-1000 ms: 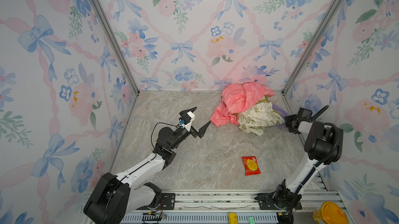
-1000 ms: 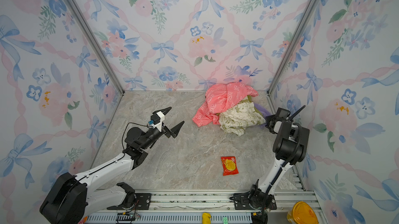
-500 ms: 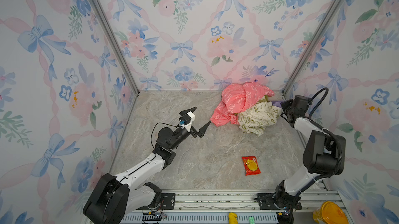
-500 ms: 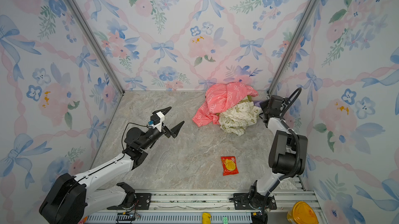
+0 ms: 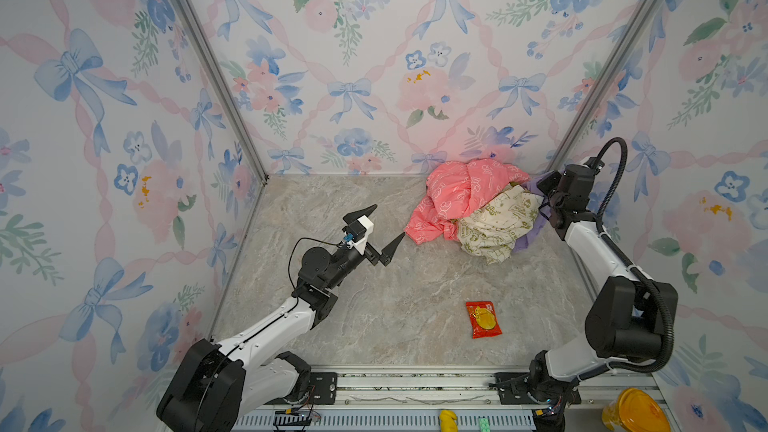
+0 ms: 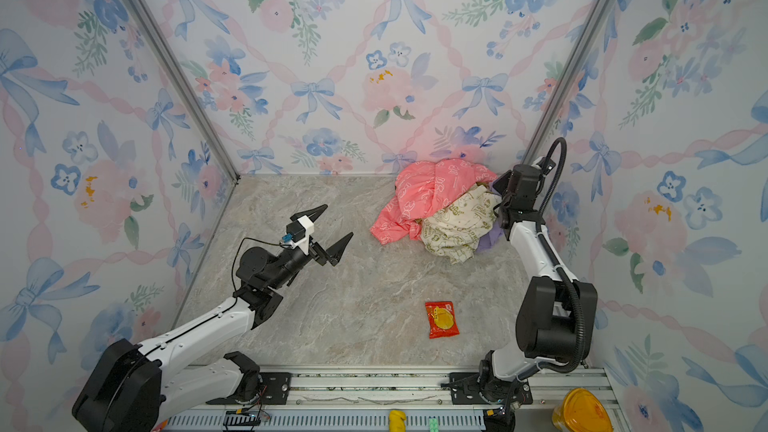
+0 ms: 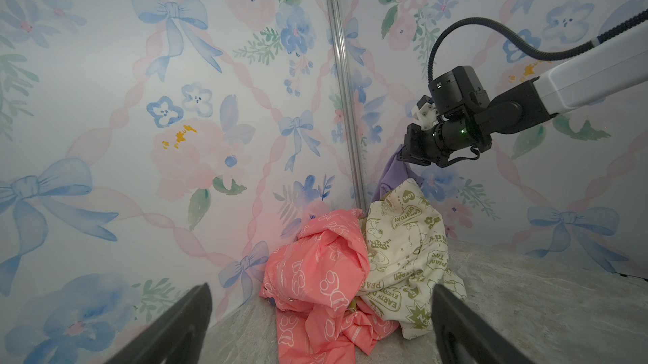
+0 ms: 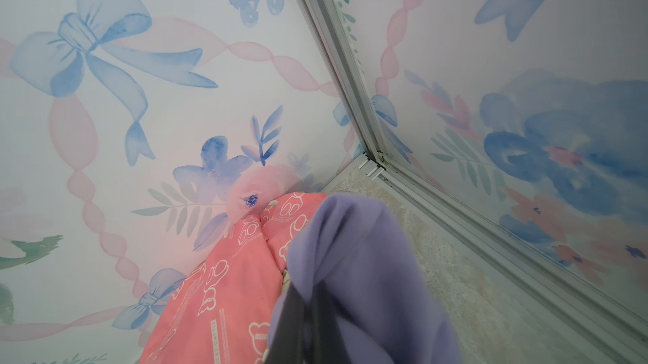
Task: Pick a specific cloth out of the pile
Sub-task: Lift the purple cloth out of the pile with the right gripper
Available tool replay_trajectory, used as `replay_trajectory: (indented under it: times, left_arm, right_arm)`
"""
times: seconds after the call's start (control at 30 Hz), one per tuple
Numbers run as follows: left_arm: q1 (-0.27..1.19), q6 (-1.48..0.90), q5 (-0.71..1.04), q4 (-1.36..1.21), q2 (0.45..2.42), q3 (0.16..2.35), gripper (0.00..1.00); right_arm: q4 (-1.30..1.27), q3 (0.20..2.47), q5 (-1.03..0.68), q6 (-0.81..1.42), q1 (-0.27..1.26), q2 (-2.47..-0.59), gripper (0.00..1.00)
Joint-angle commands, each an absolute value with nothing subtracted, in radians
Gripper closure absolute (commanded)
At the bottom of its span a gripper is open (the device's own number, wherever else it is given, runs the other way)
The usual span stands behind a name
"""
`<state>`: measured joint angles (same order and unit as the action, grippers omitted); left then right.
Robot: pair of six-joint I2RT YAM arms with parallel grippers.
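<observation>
Cloth of plain purple (image 8: pixel 357 257) is clamped in my right tool (image 8: pixel 308 327), pink cloth (image 8: pixel 217 295) just beside. My left tool (image 5: pixel 389 220) gapes near the pile (image 5: pixel 490 217).

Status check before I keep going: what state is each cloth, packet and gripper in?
purple cloth: one end pinched and raised by the right gripper, rest under the cream cloth.
right gripper: jaws shut on the purple cloth.
left gripper: jaws wide open, empty, short of the pink cloth.
pink cloth: crumpled, free.
cream cloth: crumpled, draped over the purple cloth.
red snack packet: lying flat, apart from the cloths.
</observation>
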<state>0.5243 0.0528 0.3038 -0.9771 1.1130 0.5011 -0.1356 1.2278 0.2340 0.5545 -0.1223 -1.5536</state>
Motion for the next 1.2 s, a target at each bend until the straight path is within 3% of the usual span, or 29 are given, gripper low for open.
replay_trajectory:
  times: [0.0,0.53,1.17]
  left_arm:
    - [0.529,0.068,0.299,-0.978,1.09,0.492,0.02]
    - [0.529,0.07,0.302,-0.975,1.085,0.489,0.02]
    - [0.529,0.073,0.295,-0.976,1.087,0.486,0.02]
  right_arm:
    - [-0.171,1.297,0.288,0.476,-0.103,-1.488,1.0]
    - [-0.16,1.375,0.33,0.401,-0.052,-1.381,1.0]
    - [-0.13,1.501,0.248,0.286,0.201,-1.375,1.0]
